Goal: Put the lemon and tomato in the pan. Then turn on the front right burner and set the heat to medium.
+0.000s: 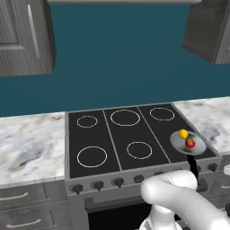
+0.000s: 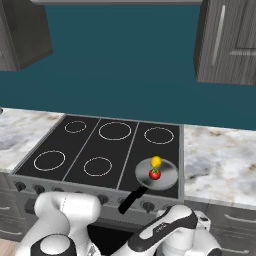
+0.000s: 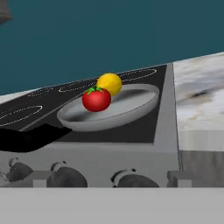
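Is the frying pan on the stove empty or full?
Not empty: the frying pan holds a lemon and a tomato, side by side.

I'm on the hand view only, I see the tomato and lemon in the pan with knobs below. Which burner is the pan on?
Observer: The pan sits at the front right corner of the stove, right of the front middle ring.
Operator: How many other rings are there?
Observer: Five: two in front, three behind.
Operator: Where does the handle go?
Observer: The handle sticks out past the stove's front edge, across the knob row.
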Motion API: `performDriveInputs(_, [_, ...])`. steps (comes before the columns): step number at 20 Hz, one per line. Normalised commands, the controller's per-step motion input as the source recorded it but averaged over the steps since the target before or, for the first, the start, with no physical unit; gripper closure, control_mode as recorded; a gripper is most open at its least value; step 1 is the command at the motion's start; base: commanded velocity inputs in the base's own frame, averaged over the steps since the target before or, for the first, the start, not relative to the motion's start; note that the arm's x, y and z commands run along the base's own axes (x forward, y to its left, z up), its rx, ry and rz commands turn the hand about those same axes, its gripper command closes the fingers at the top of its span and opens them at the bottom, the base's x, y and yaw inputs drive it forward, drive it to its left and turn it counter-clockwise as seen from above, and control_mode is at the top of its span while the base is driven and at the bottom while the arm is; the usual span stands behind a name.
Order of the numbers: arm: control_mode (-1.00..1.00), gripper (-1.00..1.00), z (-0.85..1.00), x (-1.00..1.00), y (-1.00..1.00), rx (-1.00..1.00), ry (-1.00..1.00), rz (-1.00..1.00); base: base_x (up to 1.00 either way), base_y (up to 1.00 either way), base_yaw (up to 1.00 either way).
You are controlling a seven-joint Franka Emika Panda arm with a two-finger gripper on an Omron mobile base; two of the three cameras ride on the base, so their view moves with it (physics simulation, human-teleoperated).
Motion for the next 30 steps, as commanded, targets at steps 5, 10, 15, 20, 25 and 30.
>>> performDriveInputs(5, [-1.00, -1.00, -0.11, 0.00, 0.09, 0.00, 0.00, -0.27, 0.00, 0.00, 0.00])
performDriveInputs(10, [-1.00, -1.00, -0.04, 0.00, 0.28, 0.00, -0.10, -0.17, 0.00, 0.00, 0.00])
performDriveInputs(15, [-1.00, -1.00, -0.11, 0.00, 0.24, 0.00, -0.20, -0.01, 0.00, 0.00, 0.00])
performDriveInputs(20, [-1.00, -1.00, -0.05, 0.00, 0.01, -0.01, -0.19, 0.00, 0.00, 0.00, 0.00])
performDriveInputs(25, [-1.00, -1.00, -0.02, -0.07, -0.07, -0.01, -0.11, 0.00, 0.00, 0.00, 0.00])
performDriveInputs(30, [-1.00, -1.00, -0.06, -0.02, -0.09, -0.05, -0.02, -0.01, 0.00, 0.00, 0.00])
